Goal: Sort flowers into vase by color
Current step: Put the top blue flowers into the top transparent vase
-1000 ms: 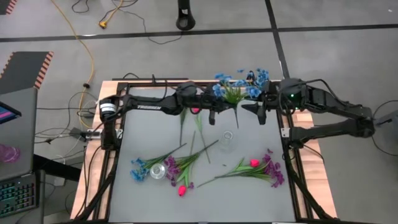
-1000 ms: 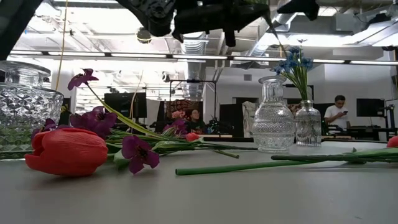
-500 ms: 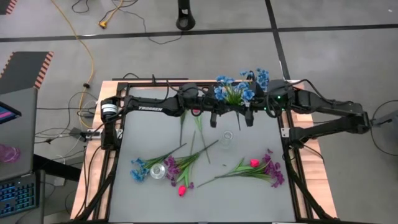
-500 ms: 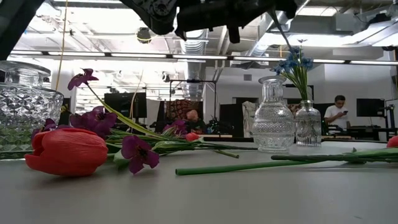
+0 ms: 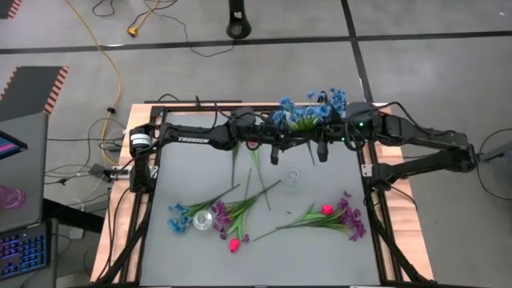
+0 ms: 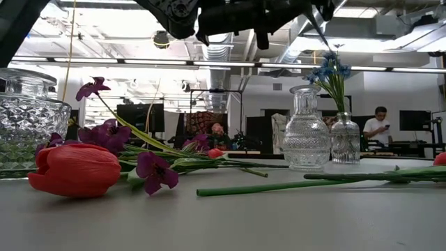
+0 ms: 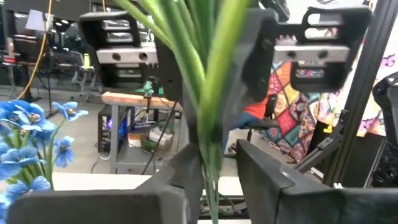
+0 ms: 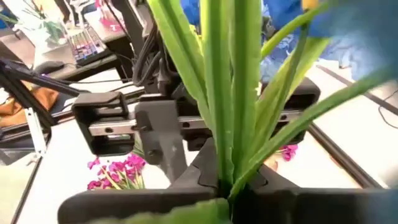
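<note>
Right now my right gripper (image 5: 320,150) is clamped on the green stems of the blue flower bunch (image 5: 308,112), up at the far edge of the table (image 5: 320,180) (its wrist camera shows the stems (image 8: 233,124) pinched tight between the fingers). My left gripper (image 5: 274,152) meets it from the other side on the same bunch, its jaws standing narrowly parted around the stems (image 7: 208,118), with blue blossoms (image 7: 28,149) off to one side in its wrist view.

Just in front of both grippers stands an empty clear glass vase (image 5: 293,176). In the low view I see a second small glass vase (image 6: 345,139) behind it already holding blue flowers (image 6: 331,70).

Farther out, a blue sprig (image 5: 178,218) lies by another glass vase (image 5: 202,219) near the front left, with purple bunches (image 5: 232,214) and a pink-red tulip bud (image 5: 234,245) beside them. To the right lie more purple flowers (image 5: 350,216) and another pink-red bud (image 5: 326,210).

A person (image 6: 378,127) stands in the room behind.
</note>
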You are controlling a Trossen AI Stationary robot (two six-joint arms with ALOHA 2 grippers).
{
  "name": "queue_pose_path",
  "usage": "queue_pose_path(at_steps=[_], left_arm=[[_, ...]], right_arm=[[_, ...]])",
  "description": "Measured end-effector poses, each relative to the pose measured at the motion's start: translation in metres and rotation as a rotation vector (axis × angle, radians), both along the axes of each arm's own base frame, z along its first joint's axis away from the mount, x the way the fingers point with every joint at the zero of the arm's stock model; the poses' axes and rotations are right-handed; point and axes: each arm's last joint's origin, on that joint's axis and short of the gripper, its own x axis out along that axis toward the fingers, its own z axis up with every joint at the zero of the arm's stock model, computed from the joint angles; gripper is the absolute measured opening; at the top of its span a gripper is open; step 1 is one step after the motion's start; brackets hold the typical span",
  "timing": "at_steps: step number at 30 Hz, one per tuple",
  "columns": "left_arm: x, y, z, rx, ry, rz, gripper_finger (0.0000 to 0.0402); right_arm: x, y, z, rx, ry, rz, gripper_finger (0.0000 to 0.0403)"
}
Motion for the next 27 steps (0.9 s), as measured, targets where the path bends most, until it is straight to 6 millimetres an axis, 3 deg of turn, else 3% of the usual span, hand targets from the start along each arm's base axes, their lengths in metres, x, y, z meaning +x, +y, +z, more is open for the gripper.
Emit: queue_pose_path(at_steps=[7, 13, 21, 27], left_arm=[[-0.005, 0.005, 0.004, -0.023, 0.033, -0.066, 0.0145], [-0.016, 0.023, 0.005, -0.087, 0.128, -0.132, 0.0156], [-0.017, 0.024, 0.005, -0.047, 0.129, -0.124, 0.0157], [-0.017, 0.025, 0.001, -0.025, 0.150, -0.075, 0.0157]], right_arm=[[-0.028, 0.001, 0.007, -0.032, 0.007, -0.110, 0.0034], [-0.058, 0.007, 0.006, -0.069, 0.018, -0.240, 0.0032], [-0.087, 0.018, -0.040, -0.149, -0.091, -0.316, 0.0034], [-0.109, 0.018, -0.059, -0.272, -0.261, -0.395, 0.0035]])
